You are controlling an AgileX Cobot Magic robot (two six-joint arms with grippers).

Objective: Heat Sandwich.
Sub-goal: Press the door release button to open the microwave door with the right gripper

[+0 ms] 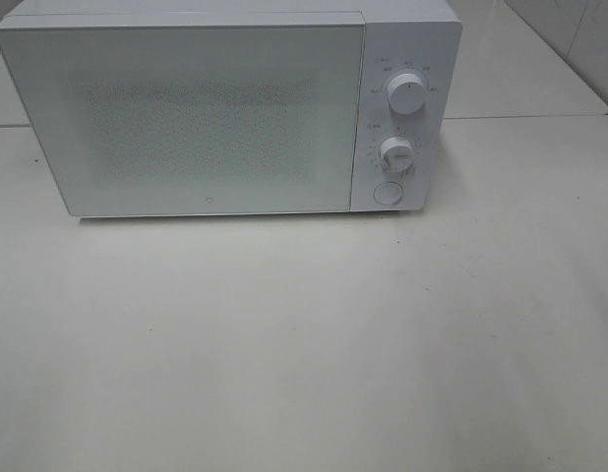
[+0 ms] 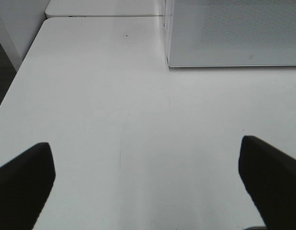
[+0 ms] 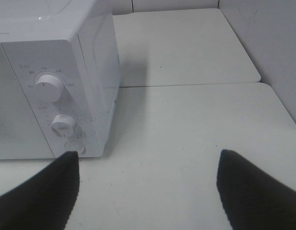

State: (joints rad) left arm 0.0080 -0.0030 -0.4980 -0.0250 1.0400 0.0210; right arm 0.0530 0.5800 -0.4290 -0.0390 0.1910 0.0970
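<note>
Presently we find no sandwich in any view, and we cannot tell whether it lies behind the shut door (image 1: 181,118) of the microwave (image 1: 402,39), which stands at 12 o'clock on the table (image 1: 304,344). At 3 o'clock of that door sit the upper knob (image 1: 406,96), the lower knob (image 1: 395,152) and the round button (image 1: 387,193). We see the left gripper (image 2: 145,163) and right gripper (image 3: 148,163) spread wide and empty over the table, the right one well away from the button, which we judge a ready stance for working the panel.
</note>
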